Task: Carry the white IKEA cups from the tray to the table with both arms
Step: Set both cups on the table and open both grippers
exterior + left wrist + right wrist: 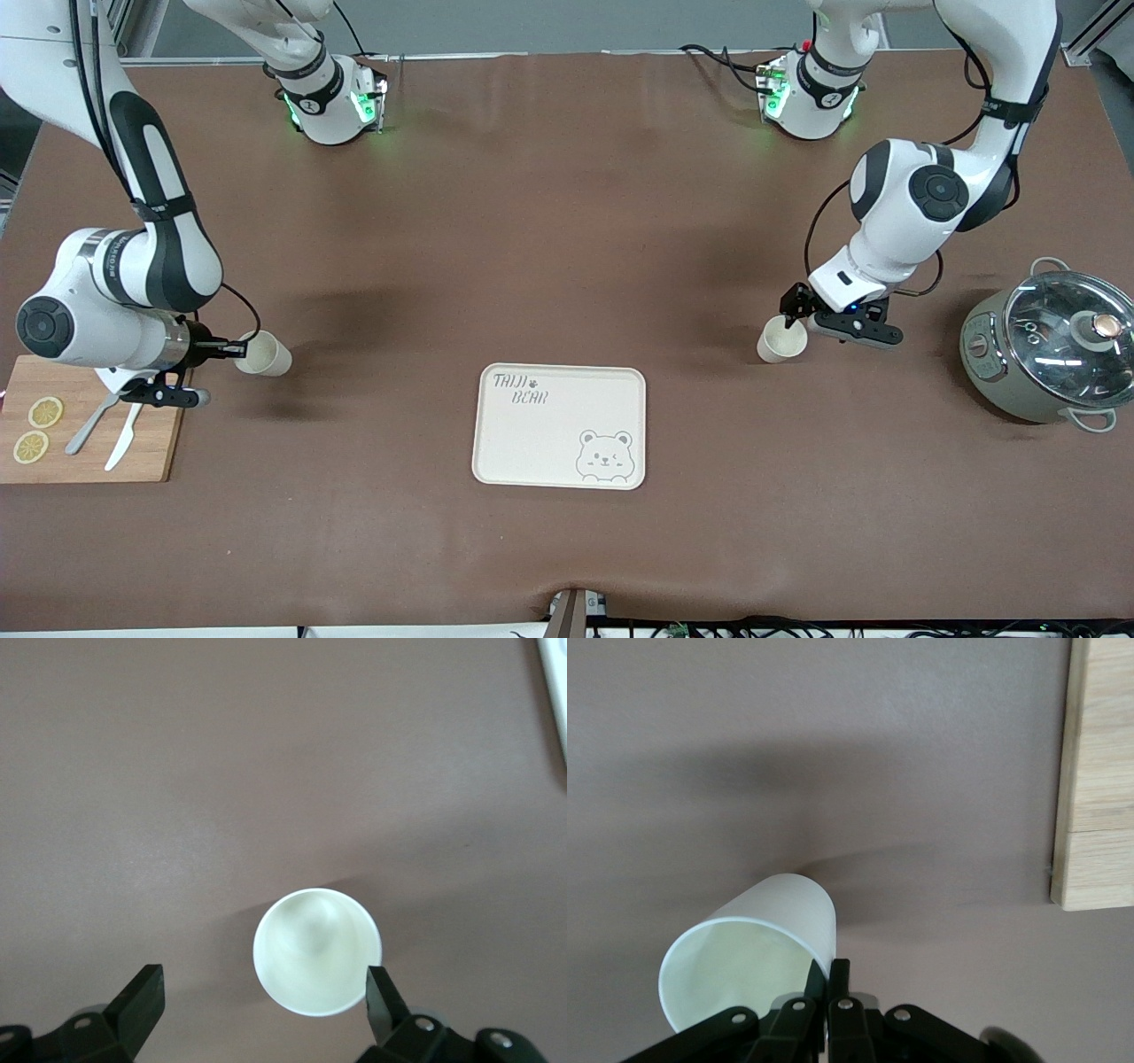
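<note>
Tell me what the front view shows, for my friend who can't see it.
Two white robot arms each reach a white cup on a brown table: the right gripper pinches a tilted cup by its rim, and the left gripper is open by an upright cup. A bear tray lies between them, nearer the camera.

open brown tabletop point(567, 221) around the tray point(560, 426), pot point(1050, 353) and cutting board point(89, 439) crowding the ends

two white cups point(782, 339) point(264, 354), one tray point(561, 426), one pot point(1051, 353), one board point(89, 432)
</note>
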`<state>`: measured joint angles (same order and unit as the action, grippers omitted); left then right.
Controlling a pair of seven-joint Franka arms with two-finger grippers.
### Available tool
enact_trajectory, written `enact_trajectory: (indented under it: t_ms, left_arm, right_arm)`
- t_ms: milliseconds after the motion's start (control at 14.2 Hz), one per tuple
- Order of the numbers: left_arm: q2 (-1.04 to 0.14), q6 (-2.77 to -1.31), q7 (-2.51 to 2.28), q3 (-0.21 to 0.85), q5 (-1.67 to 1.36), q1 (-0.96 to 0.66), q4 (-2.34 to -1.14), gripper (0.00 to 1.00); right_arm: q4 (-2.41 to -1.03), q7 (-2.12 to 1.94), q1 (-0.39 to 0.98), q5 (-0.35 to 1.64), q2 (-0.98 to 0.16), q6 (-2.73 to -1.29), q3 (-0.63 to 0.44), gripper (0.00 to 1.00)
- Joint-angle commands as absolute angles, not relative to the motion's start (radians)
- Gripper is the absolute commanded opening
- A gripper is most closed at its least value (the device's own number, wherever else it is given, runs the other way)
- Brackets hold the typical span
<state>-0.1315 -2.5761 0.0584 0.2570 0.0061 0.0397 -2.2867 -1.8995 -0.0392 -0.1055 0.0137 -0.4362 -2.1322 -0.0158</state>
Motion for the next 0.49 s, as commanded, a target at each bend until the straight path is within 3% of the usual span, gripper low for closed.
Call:
enact_trajectory:
  t_ms: [0,423]
  left_arm:
    - [-0.080,-2.487,0.063,0.278,-0.031,0.051,-2.261,1.00]
    - [-0.045,-2.399,0.009,0.301,-0.034,0.048,-2.198,1.00]
  right_arm:
    - [-1.971,-0.066,-0.137,-0.006,-0.394,-2.178,0.003,0.00]
    - [-2.000,-0.067,-0.150,-0.006,-0.397,-2.217,0.003,0.00]
